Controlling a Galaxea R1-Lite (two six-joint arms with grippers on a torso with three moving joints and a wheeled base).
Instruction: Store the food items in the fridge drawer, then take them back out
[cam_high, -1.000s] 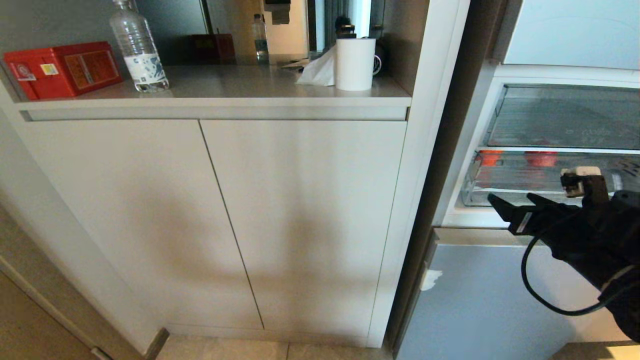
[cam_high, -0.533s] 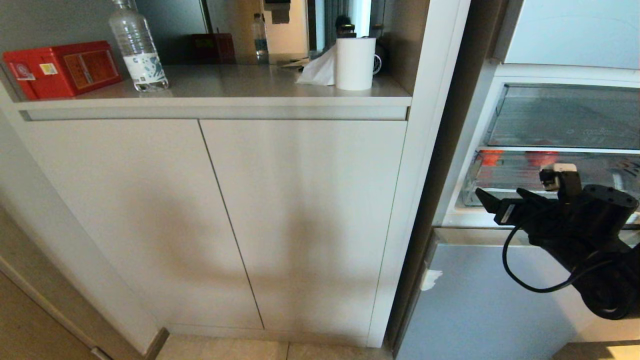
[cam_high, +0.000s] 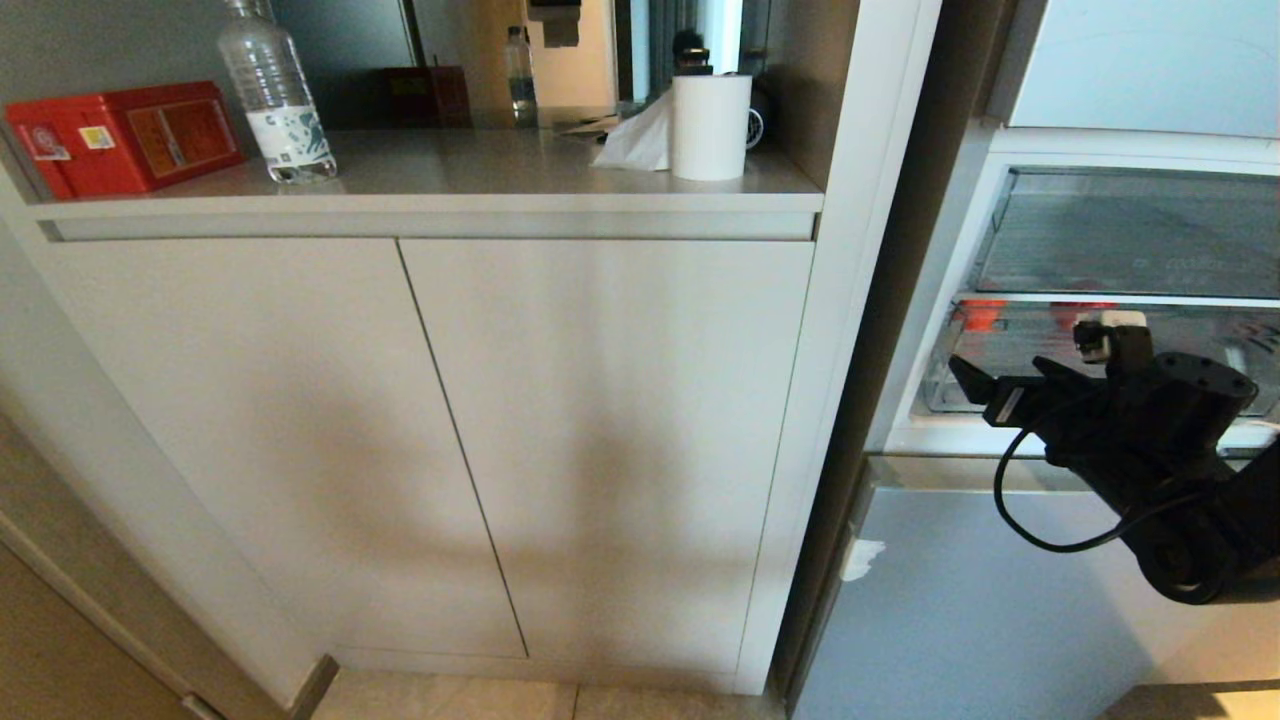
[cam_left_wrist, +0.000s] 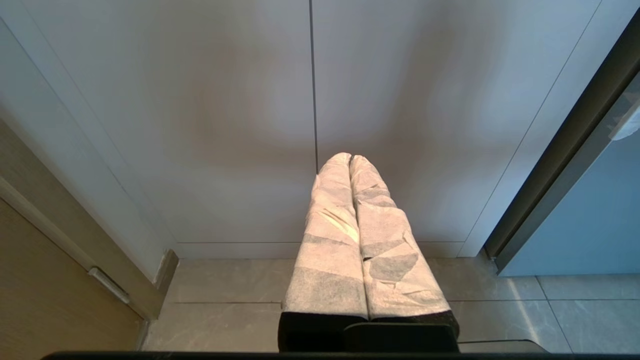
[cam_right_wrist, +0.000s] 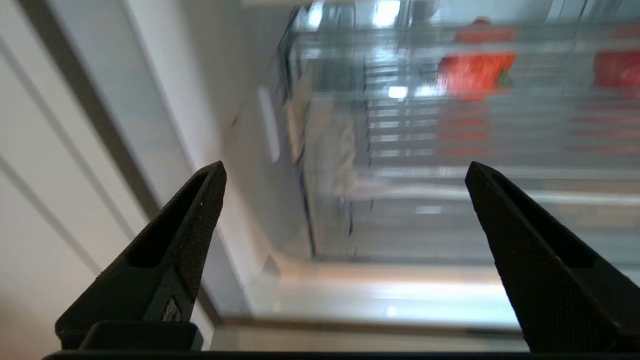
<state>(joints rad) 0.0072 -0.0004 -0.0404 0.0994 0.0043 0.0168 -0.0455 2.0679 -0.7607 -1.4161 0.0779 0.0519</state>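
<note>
The fridge (cam_high: 960, 600) stands at the right with its middle compartment exposed. In it sits the clear fridge drawer (cam_high: 965, 392), seen close and blurred in the right wrist view (cam_right_wrist: 400, 225). Two red-orange food items lie at the drawer's back: one (cam_high: 981, 315) (cam_right_wrist: 476, 70) near its left end, the other (cam_high: 1070, 312) (cam_right_wrist: 618, 67) partly behind my wrist. My right gripper (cam_high: 1000, 368) (cam_right_wrist: 345, 167) hovers just in front of the drawer's left part, open and empty. My left gripper (cam_left_wrist: 350, 159) is shut, its taped fingers pointing at the cabinet doors.
A second clear bin (cam_high: 1130, 235) sits above the drawer. Left of the fridge stands a white cabinet (cam_high: 450, 420); on its counter are a red box (cam_high: 125, 135), a water bottle (cam_high: 275, 95) and a paper roll (cam_high: 710, 125). Tiled floor (cam_left_wrist: 225, 295) runs below.
My right arm has moved to the left, closer to the drawer front, and its jaws have spread a little wider. The left arm has stayed still.
</note>
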